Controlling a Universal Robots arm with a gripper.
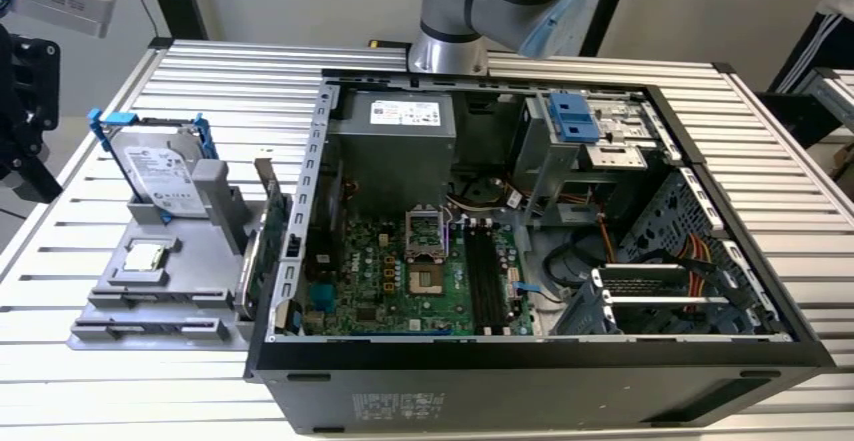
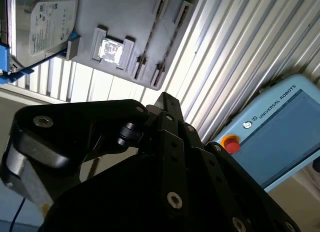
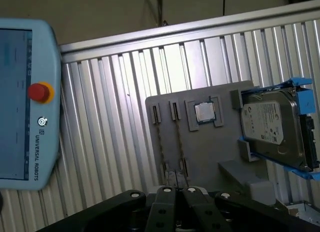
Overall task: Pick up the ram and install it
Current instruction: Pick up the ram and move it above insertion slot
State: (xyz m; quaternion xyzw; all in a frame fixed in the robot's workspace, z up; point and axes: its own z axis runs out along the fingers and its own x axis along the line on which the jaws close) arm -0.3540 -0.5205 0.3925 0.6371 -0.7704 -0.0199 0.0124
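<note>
Item, gripper (image 3: 176, 191): fingers drawn together, nothing that we can see between them, hanging over the ribbed table (image 3: 115, 117) beside the grey fixture (image 3: 210, 147) that carries the hard drive (image 3: 272, 124). Item, ram (image 1: 481, 279): we make out a dark narrow stick seated in the motherboard (image 1: 387, 281) slots inside the open computer case (image 1: 534, 356), well apart from the gripper. We cannot tell it for certain.

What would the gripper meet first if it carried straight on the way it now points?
Probably the grey parts holder, near its two narrow slots, which lie just ahead of the gripper in the first wrist view. The gap between them cannot be judged.
</note>
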